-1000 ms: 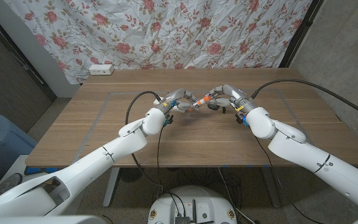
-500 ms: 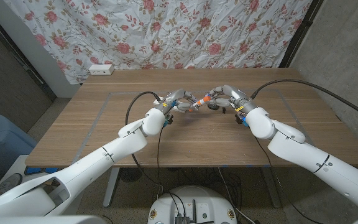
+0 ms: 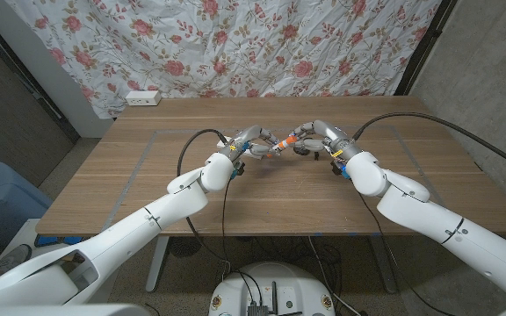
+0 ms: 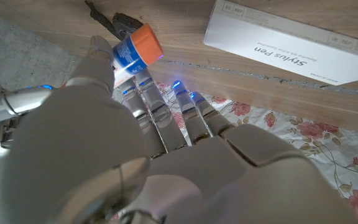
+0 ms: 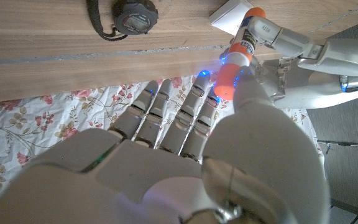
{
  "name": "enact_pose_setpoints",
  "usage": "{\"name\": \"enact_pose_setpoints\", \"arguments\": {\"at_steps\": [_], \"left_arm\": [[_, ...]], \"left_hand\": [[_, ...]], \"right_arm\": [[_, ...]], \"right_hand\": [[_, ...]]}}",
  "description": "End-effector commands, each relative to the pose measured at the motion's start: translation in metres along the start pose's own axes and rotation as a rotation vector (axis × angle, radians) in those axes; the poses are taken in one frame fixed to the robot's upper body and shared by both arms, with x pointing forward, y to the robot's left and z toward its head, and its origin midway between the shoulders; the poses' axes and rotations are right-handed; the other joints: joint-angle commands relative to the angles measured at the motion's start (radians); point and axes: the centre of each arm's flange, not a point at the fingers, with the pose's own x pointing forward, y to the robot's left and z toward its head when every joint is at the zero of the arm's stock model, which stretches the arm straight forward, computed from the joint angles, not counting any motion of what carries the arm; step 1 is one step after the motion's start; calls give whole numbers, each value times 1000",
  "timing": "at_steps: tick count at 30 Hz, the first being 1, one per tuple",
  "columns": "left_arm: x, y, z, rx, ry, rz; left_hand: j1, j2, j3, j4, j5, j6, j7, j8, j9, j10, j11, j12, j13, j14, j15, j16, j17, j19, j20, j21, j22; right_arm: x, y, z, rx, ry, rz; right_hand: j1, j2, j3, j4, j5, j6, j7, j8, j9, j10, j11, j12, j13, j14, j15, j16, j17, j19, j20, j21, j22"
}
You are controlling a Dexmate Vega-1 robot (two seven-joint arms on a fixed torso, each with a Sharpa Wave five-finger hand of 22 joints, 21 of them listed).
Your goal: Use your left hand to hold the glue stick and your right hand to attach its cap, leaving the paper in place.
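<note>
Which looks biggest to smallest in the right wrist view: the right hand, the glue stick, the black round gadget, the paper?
1. right hand, nearest the camera
2. glue stick
3. black round gadget, close to the stick, so unsure
4. paper, mostly cut off

bare table (image 3: 148,175) lies open around both robot hands; white box (image 4: 291,43) and black cord (image 5: 114,15) nearby.
</note>
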Motion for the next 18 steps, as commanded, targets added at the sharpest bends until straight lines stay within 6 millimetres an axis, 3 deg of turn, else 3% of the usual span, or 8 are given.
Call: {"name": "enact_pose_setpoints", "arguments": {"at_steps": [1, 18], "left_arm": [[2, 1, -1, 2, -2, 0], [-2, 0, 0, 0, 1, 4]], "left_hand": [[-67, 64, 28, 20, 9, 54, -50, 7, 3, 54, -50, 5, 4, 8, -153, 1, 1, 2, -10, 5, 4], [-70, 62, 32, 19, 9, 56, -50, 7, 3, 54, -50, 5, 4, 8, -153, 0, 1, 2, -10, 5, 4]], "right_arm": [[2, 3, 0, 7, 1, 12], [0, 7, 1, 15, 1, 11]], "right_hand": [[3, 3, -7, -1, 1, 9, -1, -3, 2, -3, -3, -2, 2, 2, -130, 4, 5, 12, 1, 4, 2], [2, 4, -10, 0, 1, 10, -1, -5, 2, -2, -3, -2, 2, 1, -130, 4, 5, 12, 2, 4, 2]]}}
